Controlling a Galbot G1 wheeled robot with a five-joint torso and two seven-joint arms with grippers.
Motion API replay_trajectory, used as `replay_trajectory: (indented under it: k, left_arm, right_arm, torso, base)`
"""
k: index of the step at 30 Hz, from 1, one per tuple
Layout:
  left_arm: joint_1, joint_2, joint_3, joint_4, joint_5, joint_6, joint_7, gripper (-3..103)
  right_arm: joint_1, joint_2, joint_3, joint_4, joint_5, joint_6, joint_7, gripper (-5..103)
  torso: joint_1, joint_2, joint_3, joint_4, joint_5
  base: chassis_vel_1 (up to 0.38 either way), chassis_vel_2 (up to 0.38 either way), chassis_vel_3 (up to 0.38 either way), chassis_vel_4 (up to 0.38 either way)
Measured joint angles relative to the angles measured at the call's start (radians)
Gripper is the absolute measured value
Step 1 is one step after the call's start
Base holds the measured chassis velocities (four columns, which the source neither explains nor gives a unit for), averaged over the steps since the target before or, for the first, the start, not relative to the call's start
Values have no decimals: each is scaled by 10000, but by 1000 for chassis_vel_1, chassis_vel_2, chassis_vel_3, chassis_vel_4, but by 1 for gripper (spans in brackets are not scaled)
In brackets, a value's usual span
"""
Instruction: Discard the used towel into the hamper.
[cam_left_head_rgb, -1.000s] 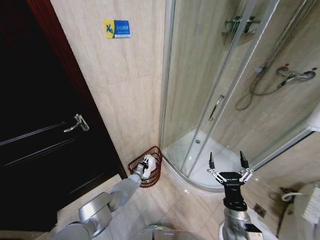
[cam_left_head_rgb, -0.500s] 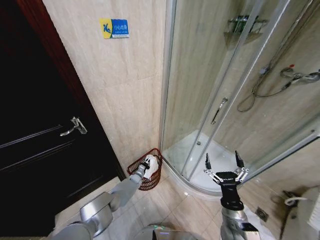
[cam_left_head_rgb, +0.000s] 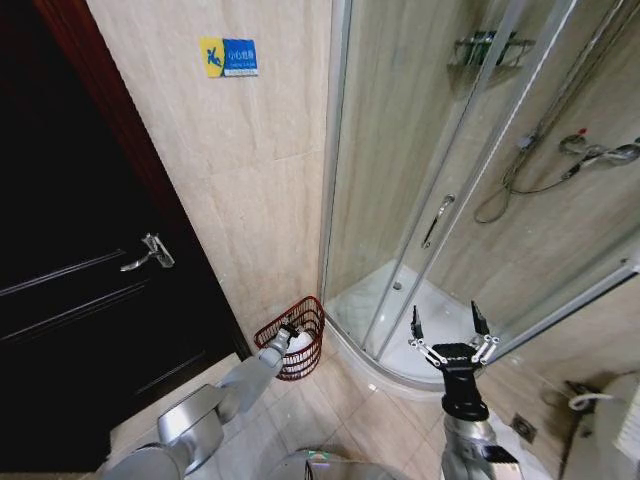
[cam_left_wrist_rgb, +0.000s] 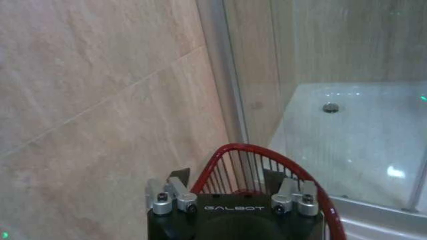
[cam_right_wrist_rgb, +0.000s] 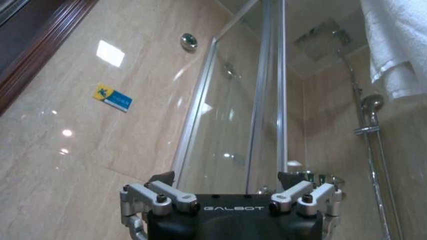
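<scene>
The hamper (cam_left_head_rgb: 300, 352), a small dark-red wire basket, stands on the floor in the corner between the tiled wall and the shower cabin. A white towel (cam_left_head_rgb: 298, 345) lies inside it. My left gripper (cam_left_head_rgb: 286, 331) hovers at the hamper's rim, just above the towel. In the left wrist view the left gripper (cam_left_wrist_rgb: 227, 181) is open with nothing between its fingers, and the red rim (cam_left_wrist_rgb: 267, 156) arcs in front of it. My right gripper (cam_left_head_rgb: 447, 326) points upward in front of the shower tray, open and holding nothing; the right wrist view also shows it (cam_right_wrist_rgb: 227, 182).
A dark door (cam_left_head_rgb: 70, 270) with a lever handle is to the left. The glass shower cabin (cam_left_head_rgb: 430, 200) with its white tray (cam_left_head_rgb: 400, 320) fills the right. Another white towel (cam_right_wrist_rgb: 397, 45) hangs high up near the shower head.
The towel was at my left gripper's fingertips above the hamper rim; now it lies lower, inside the hamper, with the fingers apart. The right arm has barely moved. The camera shifted slightly at first.
</scene>
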Motion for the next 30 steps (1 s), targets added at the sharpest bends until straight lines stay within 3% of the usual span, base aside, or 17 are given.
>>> replay_trajectory:
  k: [4,5,7,11,12,16,17,19,22,26,30]
  left_arm:
    - [54,384,-82,-521,38,-161,195,89]
    - [54,384,-82,-521,38,-161,195,89]
    - [215,753,-81,-1328,-128,-181,284,98]
    - [703,1674,100,-3226,-858,136,438,100]
    - [703,1674,100,-3226,-858,136,438,100]
    - [1666,3095,-98,-5635,-1673,811,647,100]
    - [1666,3095,-98,-5635,-1673,811,647,100]
    - [2316,3731,-635,-6798,-1861,1060,678,100]
    - [2805,4156,-1175,-7551,-1964,1179,709,100]
    - [4569,5124,-3073,-9515,-2028,1371,1117,100]
    - [5791,5405,-4059,-10453,-2003,1403,1300,100]
  right_arm:
    - [122,0,11,14,-510,0,816,100]
    - [122,0,11,14,-510,0,816,100]
    - [301,0,62,-16,-744,0,1254,100]
    - [563,0,145,-70,-999,0,1676,100]
    - [563,0,145,-70,-999,0,1676,100]
    - [642,0,242,-107,-1407,-139,2392,100]
    - [642,0,242,-107,-1407,-139,2392,100]
    - [639,0,277,2,-1432,-234,2483,100]
    - [612,0,287,137,-1436,-294,2492,100]
    - [441,0,305,457,-1472,-302,2460,100]
    - [341,0,404,600,-1320,-268,2422,100]
  torso:
    - [0,0,0,-1,0]
    - [0,0,0,-1,0]
    - [0,0,0,-2,-3]
    - [1,0,0,-3,-3]
    - [1,0,0,-3,-3]
    - [0,0,0,0,-2]
    - [0,0,0,0,-2]
    - [0,0,0,-1,-5]
    - [0,1,-1,0,-4]
    - [0,0,-1,0,-3]
    - [-1,1,-1,0,-4]
  base:
    - [0,0,0,0]
    - [0,0,0,0]
    - [0,0,0,0]
    - [0,0,0,0]
    - [0,0,0,0]
    - [0,0,0,0]
    - [0,0,0,0]
    - [0,0,0,0]
    - [0,0,0,0]
    - [0,0,0,0]
    - [0,0,0,0]
